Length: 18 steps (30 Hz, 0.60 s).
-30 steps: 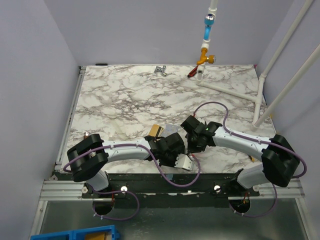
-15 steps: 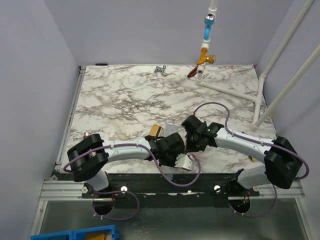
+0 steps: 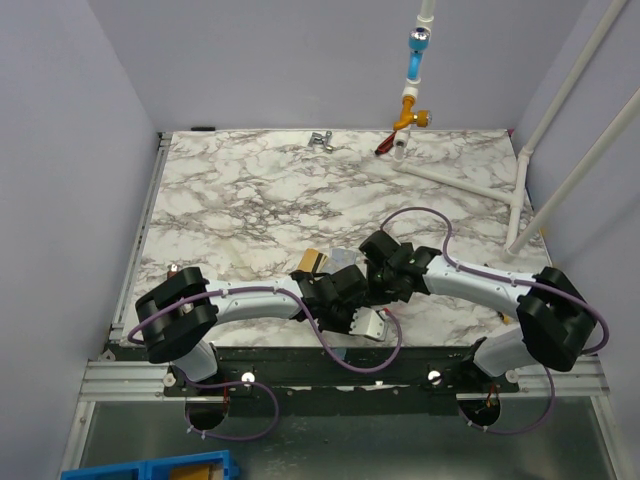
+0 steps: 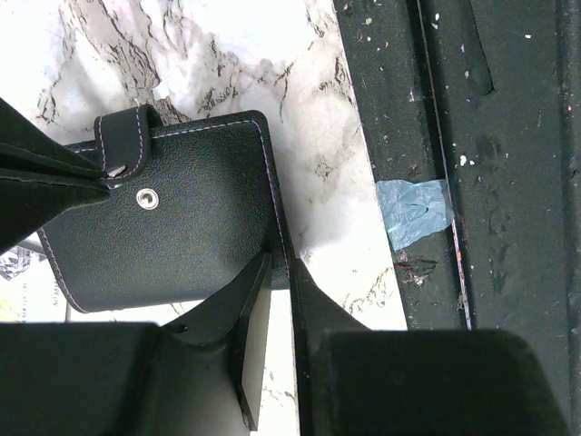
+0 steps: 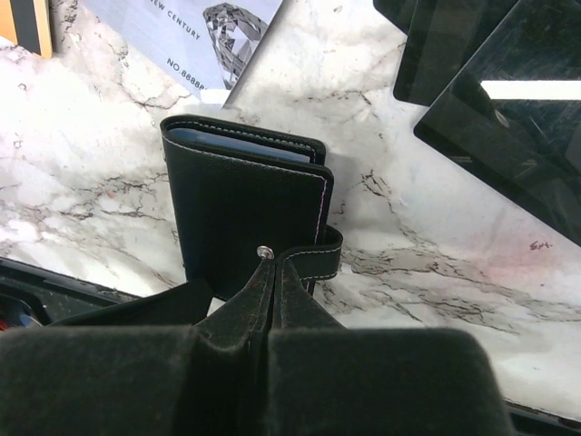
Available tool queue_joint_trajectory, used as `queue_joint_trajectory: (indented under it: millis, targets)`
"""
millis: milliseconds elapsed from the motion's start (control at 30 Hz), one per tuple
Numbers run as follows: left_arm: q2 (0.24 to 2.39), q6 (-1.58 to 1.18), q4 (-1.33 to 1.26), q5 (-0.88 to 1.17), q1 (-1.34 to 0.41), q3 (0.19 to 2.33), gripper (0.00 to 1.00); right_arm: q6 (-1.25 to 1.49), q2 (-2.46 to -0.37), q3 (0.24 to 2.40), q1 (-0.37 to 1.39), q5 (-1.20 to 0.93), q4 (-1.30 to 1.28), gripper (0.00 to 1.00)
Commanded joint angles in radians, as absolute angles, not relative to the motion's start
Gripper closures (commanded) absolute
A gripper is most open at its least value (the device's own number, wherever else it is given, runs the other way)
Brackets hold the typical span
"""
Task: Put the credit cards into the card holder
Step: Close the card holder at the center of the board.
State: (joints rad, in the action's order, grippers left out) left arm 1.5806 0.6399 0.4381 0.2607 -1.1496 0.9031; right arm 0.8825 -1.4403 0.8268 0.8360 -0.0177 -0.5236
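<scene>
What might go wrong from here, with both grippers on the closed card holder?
The right gripper pinches only the small clasp tab of the card holder, so it may slip off when pulled. The left gripper grips just one edge, near the table rim, so the holder could drag off. The grey-blue card lies close by and might get shoved.

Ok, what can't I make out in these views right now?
Card holder: top view, hidden under the left arm and right arm.
Gold card: right wrist, cut off by the frame corner.
Grey card: right wrist, cut by the top edge.
Left end effector: left wrist, own fingers hide whether it pinches the card holder's edge.
</scene>
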Motion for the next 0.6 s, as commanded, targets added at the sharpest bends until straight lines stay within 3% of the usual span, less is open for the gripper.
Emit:
queue_joint_trajectory:
  millis: [0, 567]
  targets:
    - [1.597, 0.64, 0.464, 0.244, -1.154, 0.919, 0.85, 0.889, -1.472, 0.826, 0.835, -0.042, -0.486, 0.99]
    - [1.602, 0.645, 0.48, 0.249, -1.155, 0.923, 0.89, 0.88, -1.527, 0.825, 0.834, -0.067, -0.457, 0.99]
